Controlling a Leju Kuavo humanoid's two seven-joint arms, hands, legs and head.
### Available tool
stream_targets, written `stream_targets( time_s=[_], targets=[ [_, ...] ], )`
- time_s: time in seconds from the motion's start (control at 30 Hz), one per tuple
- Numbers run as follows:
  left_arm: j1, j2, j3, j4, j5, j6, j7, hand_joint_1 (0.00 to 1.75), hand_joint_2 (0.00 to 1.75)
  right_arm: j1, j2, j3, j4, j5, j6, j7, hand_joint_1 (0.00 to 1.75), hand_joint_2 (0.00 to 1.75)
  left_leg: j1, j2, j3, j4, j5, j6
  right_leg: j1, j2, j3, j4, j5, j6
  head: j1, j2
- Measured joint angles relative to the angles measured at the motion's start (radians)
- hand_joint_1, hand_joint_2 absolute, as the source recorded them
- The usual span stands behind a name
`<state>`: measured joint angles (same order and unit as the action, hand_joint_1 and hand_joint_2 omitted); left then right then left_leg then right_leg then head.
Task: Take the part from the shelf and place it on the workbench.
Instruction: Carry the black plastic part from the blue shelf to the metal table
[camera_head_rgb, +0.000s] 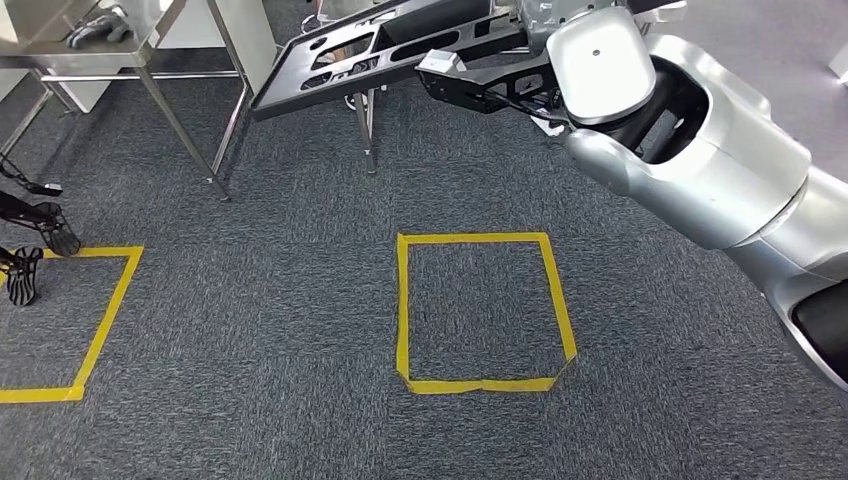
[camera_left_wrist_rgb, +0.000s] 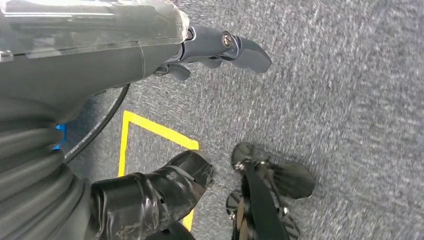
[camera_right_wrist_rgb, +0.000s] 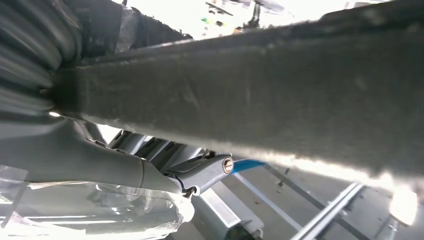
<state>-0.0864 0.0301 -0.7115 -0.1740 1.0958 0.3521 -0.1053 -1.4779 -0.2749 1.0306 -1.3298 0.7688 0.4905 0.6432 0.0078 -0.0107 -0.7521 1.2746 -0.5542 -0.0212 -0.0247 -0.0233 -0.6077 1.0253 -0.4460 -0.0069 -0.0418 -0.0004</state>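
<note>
Grey carpet tile flooring (camera_head_rgb: 260, 300), dark flecked pile, across the whole head view.

Right hand (camera_right_wrist_rgb: 165, 172): one. Seen close in the right wrist view, thumb (camera_right_wrist_rgb: 210, 170) lying against the underside of the part, grey ribbed cover behind; it grips the part. Right arm (camera_head_rgb: 690, 150), one, silver, comes in from the lower right of the head view and reaches up toward the top edge.

Black plastic part (camera_head_rgb: 385, 45): one. Long flat moulded panel with several cut-out openings, held in the air at the top of the head view, tilted, its far end lower and pointing left. In the right wrist view it appears as a broad dark bar (camera_right_wrist_rgb: 260, 95).

Left hand (camera_left_wrist_rgb: 220, 47): one. Hangs over the carpet, fingers part-curled with nothing between them; how far curled I cannot tell.

Yellow tape squares: two. One complete square (camera_head_rgb: 485, 312) at the centre of the floor; one (camera_head_rgb: 100, 320) cut by the left edge.

Metal workbench (camera_head_rgb: 120, 45): one, top left, silver frame with slanting legs, a dark item lying on its top.

Metal post (camera_head_rgb: 366, 130): one, standing just below the part
</note>
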Motion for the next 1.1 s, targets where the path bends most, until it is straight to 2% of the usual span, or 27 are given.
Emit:
stream_targets(
  time_s=[0.03,0.07,0.1,0.17,0.23,0.3,0.37,0.4,0.43,0.47,0.5,0.53,0.57,0.63,0.67,0.7,0.8,0.87,0.9,0.97,1.0,1.03,1.07,1.1],
  targets=[
    [0.0,0.0,0.0,0.0,0.0,0.0,0.0,0.0,1.75,0.002,0.0,0.0,-0.001,0.0,0.002,0.0,1.75,1.75,0.002,0.003,-0.009,0.009,0.009,-0.003,-0.001,-0.009,0.001,0.0,-0.002,0.001,0.0,0.0],
    [0.001,0.0,0.0,0.0,-0.001,-0.001,0.0,0.0,1.75,0.003,0.0,0.0,-0.001,0.0,0.004,0.0,1.75,1.75,0.004,0.008,0.001,-0.02,0.035,-0.004,-0.002,-0.019,0.004,0.001,-0.005,0.003,0.0,0.0],
    [0.002,0.0,0.0,0.0,-0.002,-0.001,0.0,0.0,1.75,0.004,0.0,0.0,-0.001,0.0,0.005,0.0,1.75,1.75,0.004,0.018,0.028,-0.079,0.071,-0.004,-0.003,-0.028,0.008,0.001,-0.008,0.005,0.0,0.0],
    [0.002,0.0,0.0,0.0,-0.002,-0.004,-0.002,0.0,1.75,0.003,-0.001,-0.001,-0.002,0.0,0.006,0.0,1.75,1.75,-0.003,0.06,0.089,-0.206,0.123,0.004,-0.001,-0.044,0.014,0.001,-0.015,0.014,0.0,0.0],
    [0.0,0.001,0.0,0.0,-0.002,-0.006,-0.003,0.0,1.75,0.002,-0.004,-0.003,-0.004,0.001,0.006,0.0,1.75,1.75,-0.013,0.08,0.112,-0.255,0.131,0.018,0.003,-0.058,0.018,0.0,-0.02,0.024,0.003,0.0],
    [0.001,0.001,0.0,0.0,-0.002,-0.009,-0.005,0.0,1.75,0.002,-0.004,-0.004,-0.006,0.001,0.004,0.0,1.75,1.75,-0.013,0.062,0.113,-0.259,0.132,0.031,0.005,-0.067,0.023,-0.001,-0.025,0.035,0.006,0.0],
    [0.001,0.001,0.0,0.0,-0.002,-0.01,-0.005,0.0,1.75,0.002,-0.003,-0.005,-0.007,0.001,0.003,0.0,1.75,1.75,-0.009,0.051,0.121,-0.269,0.135,0.044,0.003,-0.041,0.014,0.026,-0.047,0.042,0.007,0.0],
    [0.0,0.0,0.0,0.0,-0.002,-0.01,-0.004,0.0,1.75,0.002,-0.004,-0.006,-0.007,0.001,0.002,0.0,1.75,1.75,-0.007,0.046,0.125,-0.274,0.137,0.05,0.002,-0.02,-0.006,0.069,-0.07,0.043,0.008,0.0],
    [-0.001,0.0,0.0,0.0,-0.002,-0.01,-0.004,0.0,1.75,0.002,-0.005,-0.006,-0.008,0.001,0.002,0.0,1.75,1.75,-0.008,0.041,0.127,-0.275,0.136,0.055,0.003,0.001,-0.036,0.129,-0.099,0.042,0.01,0.0],
    [-0.002,0.0,0.0,0.0,-0.002,-0.01,-0.003,0.0,1.75,0.003,-0.006,-0.007,-0.008,0.001,0.002,0.0,1.75,1.75,-0.009,0.036,0.128,-0.274,0.134,0.06,0.005,0.013,-0.072,0.195,-0.125,0.041,0.011,0.0],
    [-0.003,0.0,0.0,0.0,-0.001,-0.01,-0.003,0.0,1.75,0.006,-0.006,-0.007,-0.007,0.001,0.002,0.0,1.75,1.75,-0.01,0.029,0.129,-0.273,0.133,0.062,0.006,0.019,-0.103,0.247,-0.138,0.041,0.012,0.0],
    [-0.003,0.0,0.0,0.0,-0.001,-0.01,-0.003,0.0,1.75,0.008,-0.007,-0.007,-0.007,0.001,0.003,0.0,1.75,1.75,-0.011,0.023,0.131,-0.272,0.13,0.063,0.006,0.021,-0.12,0.269,-0.133,0.041,0.012,0.0],
    [-0.002,0.0,0.0,0.0,0.0,-0.01,-0.002,0.0,1.75,0.011,-0.007,-0.007,-0.007,0.001,0.003,0.0,1.75,1.75,-0.012,0.017,0.133,-0.269,0.127,0.063,0.006,0.022,-0.12,0.254,-0.109,0.04,0.012,0.0],
    [-0.002,0.0,0.0,0.0,0.0,-0.01,-0.002,0.0,1.75,0.013,-0.008,-0.007,-0.008,0.002,0.003,0.0,1.75,1.75,-0.012,0.006,0.136,-0.259,0.117,0.059,0.006,0.023,-0.076,0.142,-0.036,0.036,0.013,0.0],
    [-0.002,0.0,0.0,0.0,0.0,-0.009,-0.002,0.0,1.75,0.013,-0.008,-0.007,-0.008,0.004,0.002,0.0,1.75,1.75,-0.014,0.001,0.135,-0.25,0.112,0.055,0.006,0.024,-0.051,0.085,-0.013,0.034,0.013,0.0],
    [-0.002,0.0,0.0,0.0,0.0,-0.009,-0.002,0.0,1.75,0.013,-0.007,-0.008,-0.009,0.006,0.001,0.0,1.75,1.75,-0.015,-0.002,0.131,-0.244,0.108,0.05,0.007,0.025,-0.034,0.048,-0.002,0.03,0.012,0.0],
    [-0.001,0.0,0.0,0.0,0.0,-0.008,-0.003,0.0,1.75,0.017,-0.007,-0.011,-0.012,0.016,-0.006,0.0,1.75,1.75,-0.016,-0.004,0.126,-0.24,0.106,0.038,0.009,0.03,-0.026,0.028,-0.003,0.016,0.011,0.0],
    [0.0,-0.001,0.0,0.0,0.0,-0.008,-0.003,0.0,1.75,0.019,-0.007,-0.013,-0.014,0.024,-0.008,0.0,1.75,1.75,-0.015,-0.001,0.119,-0.22,0.087,0.027,0.005,0.033,-0.021,0.02,0.0,0.006,0.01,0.0],
    [0.0,-0.001,0.0,0.0,0.0,-0.008,-0.004,0.0,1.75,0.02,-0.006,-0.017,-0.015,0.03,-0.01,0.0,1.75,1.75,-0.014,0.0,0.104,-0.185,0.065,0.02,0.002,0.035,-0.018,0.016,0.002,0.002,0.009,0.0],
    [-0.001,-0.001,0.0,0.0,0.0,-0.007,-0.005,0.0,1.75,0.024,-0.006,-0.025,-0.017,0.041,-0.011,0.0,1.75,1.75,-0.008,0.003,0.052,-0.069,0.007,0.007,0.001,0.042,-0.015,0.015,0.002,-0.002,0.007,0.0],
    [-0.002,-0.001,0.0,0.0,0.0,-0.007,-0.006,0.0,1.75,0.027,-0.005,-0.028,-0.018,0.045,-0.01,0.0,1.75,1.75,-0.004,0.003,0.025,-0.013,-0.012,0.003,0.0,0.048,-0.015,0.015,0.001,-0.003,0.007,0.0],
    [-0.001,-0.001,0.0,0.0,0.0,-0.007,-0.006,0.0,1.75,0.029,-0.005,-0.03,-0.018,0.047,-0.01,0.0,1.75,1.75,-0.002,0.004,0.009,0.016,-0.014,0.0,0.0,0.055,-0.014,0.015,0.001,-0.003,0.006,0.0],
    [0.0,-0.001,0.0,0.0,0.0,-0.007,-0.006,0.0,1.75,0.032,-0.005,-0.03,-0.019,0.049,-0.009,0.0,1.75,1.75,0.0,0.003,0.01,0.009,0.003,0.0,-0.001,0.064,-0.013,0.015,0.001,-0.003,0.006,0.0],
    [0.0,-0.001,0.0,0.0,0.0,-0.007,-0.006,0.0,1.75,0.033,-0.005,-0.031,-0.021,0.051,-0.009,0.0,1.75,1.75,0.001,0.001,0.029,-0.034,0.035,0.001,-0.001,0.074,-0.012,0.015,0.001,-0.003,0.006,0.0]
  ],
)
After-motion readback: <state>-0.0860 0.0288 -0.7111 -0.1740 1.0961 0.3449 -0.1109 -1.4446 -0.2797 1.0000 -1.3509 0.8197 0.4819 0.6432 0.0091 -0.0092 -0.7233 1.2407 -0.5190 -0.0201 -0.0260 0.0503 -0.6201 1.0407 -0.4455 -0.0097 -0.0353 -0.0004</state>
